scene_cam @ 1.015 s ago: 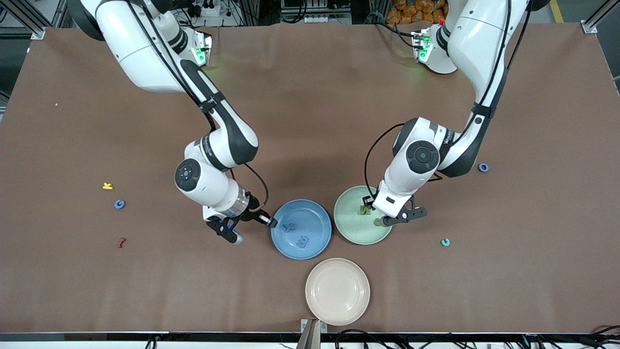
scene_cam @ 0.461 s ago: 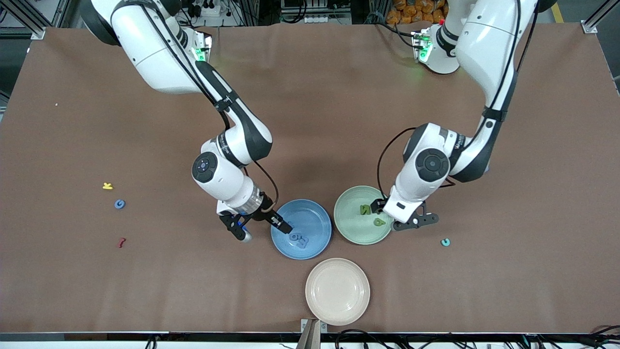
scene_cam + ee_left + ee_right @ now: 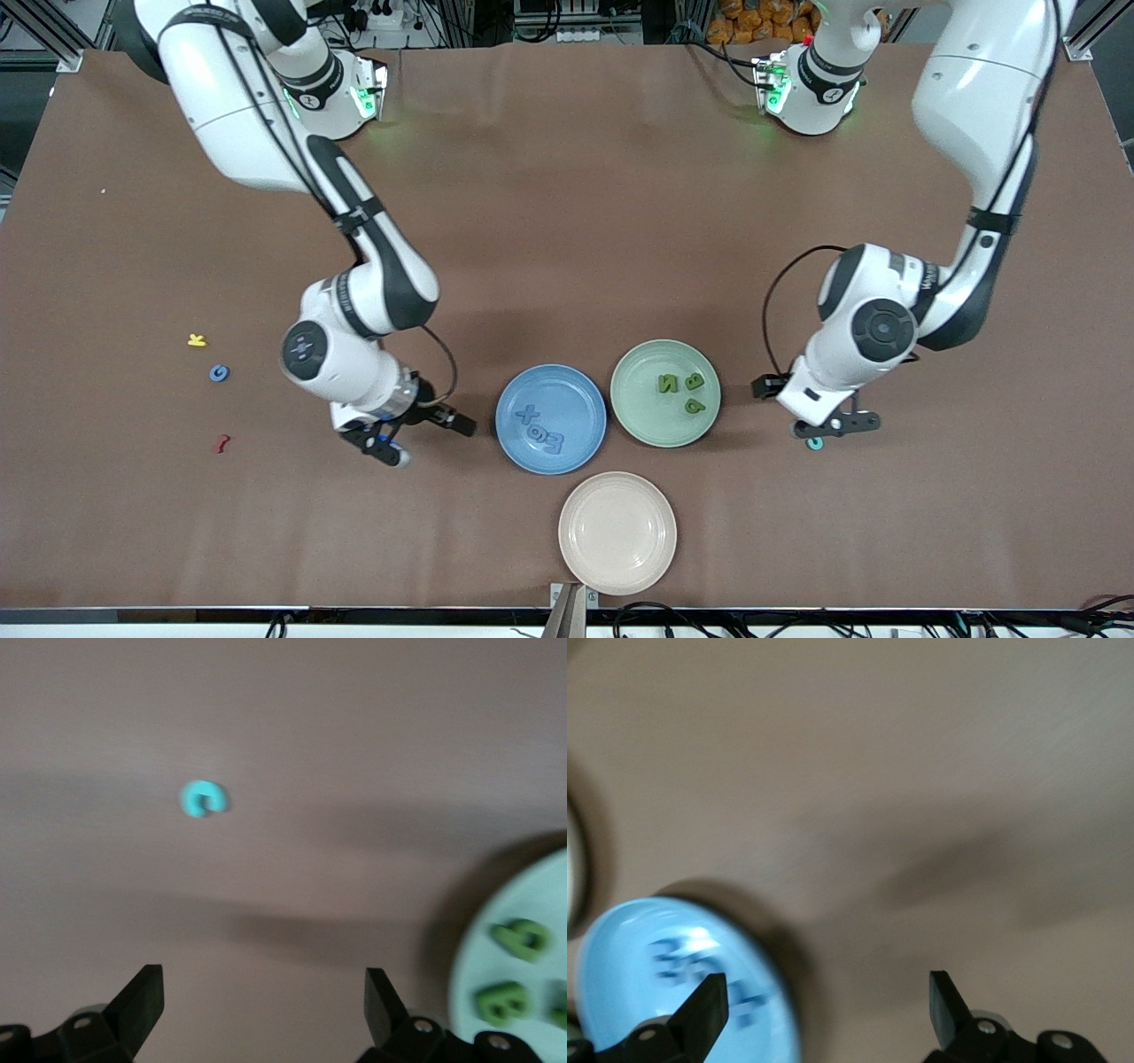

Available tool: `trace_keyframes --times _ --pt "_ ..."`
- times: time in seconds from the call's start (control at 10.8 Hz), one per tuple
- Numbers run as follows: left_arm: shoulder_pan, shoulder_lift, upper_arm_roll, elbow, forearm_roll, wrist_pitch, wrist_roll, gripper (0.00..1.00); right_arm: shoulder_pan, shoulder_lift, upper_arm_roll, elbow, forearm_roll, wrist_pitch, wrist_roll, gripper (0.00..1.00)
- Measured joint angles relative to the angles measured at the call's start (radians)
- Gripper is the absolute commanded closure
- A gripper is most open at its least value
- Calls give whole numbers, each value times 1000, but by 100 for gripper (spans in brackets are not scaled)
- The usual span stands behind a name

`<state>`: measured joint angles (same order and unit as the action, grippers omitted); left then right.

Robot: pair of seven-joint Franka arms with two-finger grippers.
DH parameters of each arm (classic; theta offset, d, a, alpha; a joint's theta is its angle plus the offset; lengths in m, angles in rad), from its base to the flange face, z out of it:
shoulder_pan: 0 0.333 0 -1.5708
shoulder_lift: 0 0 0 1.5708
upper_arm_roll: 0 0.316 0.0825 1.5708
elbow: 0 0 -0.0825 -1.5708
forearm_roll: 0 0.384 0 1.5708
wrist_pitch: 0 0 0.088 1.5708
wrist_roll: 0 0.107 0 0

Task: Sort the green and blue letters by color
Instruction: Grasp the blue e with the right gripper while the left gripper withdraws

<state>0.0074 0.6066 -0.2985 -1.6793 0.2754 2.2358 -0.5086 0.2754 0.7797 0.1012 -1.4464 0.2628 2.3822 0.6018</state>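
- Brown table [image 3: 567, 221] fills the front view; we see a blue plate [image 3: 509, 416], a green plate [image 3: 633, 416] and a cream plate [image 3: 617, 567] grouped near the front edge.
- Right gripper [image 3: 421, 439] hangs over bare table just beside the blue plate, toward the right arm's end, fingers apart and empty; blue letters [image 3: 540, 431] lie in that plate.
- Left gripper [image 3: 819, 425] hangs beside the green plate toward the left arm's end, fingers apart, nothing held, right over a teal letter [image 3: 813, 442]; green letters [image 3: 682, 392] lie in the green plate.
- Well off from the right gripper, toward the right arm's end, we spot a blue G [image 3: 219, 373], a yellow letter [image 3: 197, 340] and a red squiggle [image 3: 221, 442].
- Left wrist view: fingers [image 3: 142, 1001] spread wide, the teal letter ahead on the cloth, the green plate's rim with green letters at the edge.
- Right wrist view: fingers [image 3: 704, 1010] spread, the blue plate with blurred blue letters beside one finger.
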Motion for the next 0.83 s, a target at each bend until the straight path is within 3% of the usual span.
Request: trace_keyframes --times 0.18,0.46,0.83 --pt "81 3 -18 -13 51 0 41 0 -46 -18 -36 4 -79 -97 -123 0" --pt "171 3 -19 -19 54 0 144 0 -52 -37 -83 6 -296 -209 -167 0" --pt "227 -5 -19 -9 55 1 170 0 -174 -126 -101 -121 -324 -205 -453 0"
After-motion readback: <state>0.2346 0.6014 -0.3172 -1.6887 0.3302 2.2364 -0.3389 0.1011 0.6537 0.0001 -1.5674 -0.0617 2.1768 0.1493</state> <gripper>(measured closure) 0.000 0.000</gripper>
